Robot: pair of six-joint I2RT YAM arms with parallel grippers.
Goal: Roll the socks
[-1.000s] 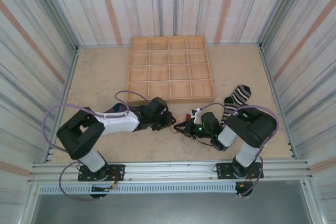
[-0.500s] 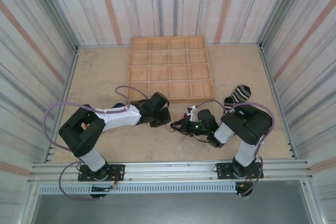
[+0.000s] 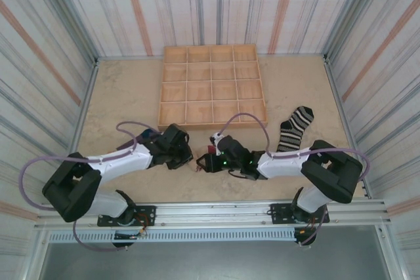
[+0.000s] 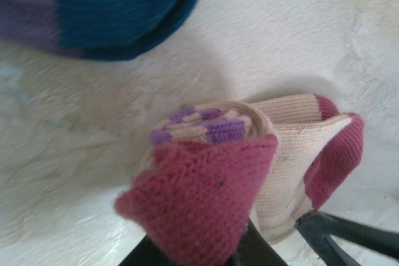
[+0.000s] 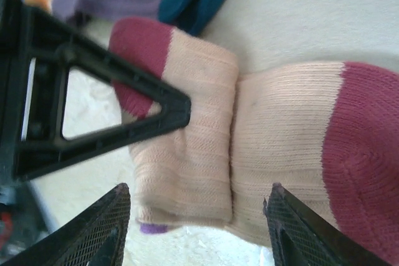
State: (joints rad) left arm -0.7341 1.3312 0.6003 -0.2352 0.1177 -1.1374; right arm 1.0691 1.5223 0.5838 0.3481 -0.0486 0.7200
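- Left arm [image 3: 125, 157] is reaching low across the counter [image 3: 125, 96] from its base at the near left, forearm slanting toward the centre.
- Left pincer [image 3: 190, 160] is sitting narrow, pinching the rolled end of the peach sock [image 4: 283, 154]. In the left wrist view the dark-red cuff is bunching just above its black fingers [image 4: 199, 255].
- Right arm [image 3: 282, 162] is stretching leftward from the near right, also low, so that the two pincers are meeting nose to nose in front of the wooden tray [image 3: 213, 124].
- Right pincer [image 5: 198, 197] is standing wide, its mesh-faced fingers [image 5: 100, 228] straddling the peach sock, one on each side. I cannot tell whether they are touching it.
- Peach sock is lying partly rolled on the counter between the two pincers, with purple stripes showing in the coil and a dark-red end trailing flat toward the right arm.
- Purple sock [image 4: 124, 4], teal toe forward, is lying just beside the roll, on the left arm's side.
- Black-and-white striped sock [image 3: 295, 127] is lying flat by itself near the tray's right front corner, well apart from both pincers.
- Counter is showing pale beige. The tray is sitting toward the back, divided into a grid of compartments.
- Striped panels [image 3: 52, 44] are walling the cell on three sides, and a metal rail [image 3: 210, 211] is running along the near edge.
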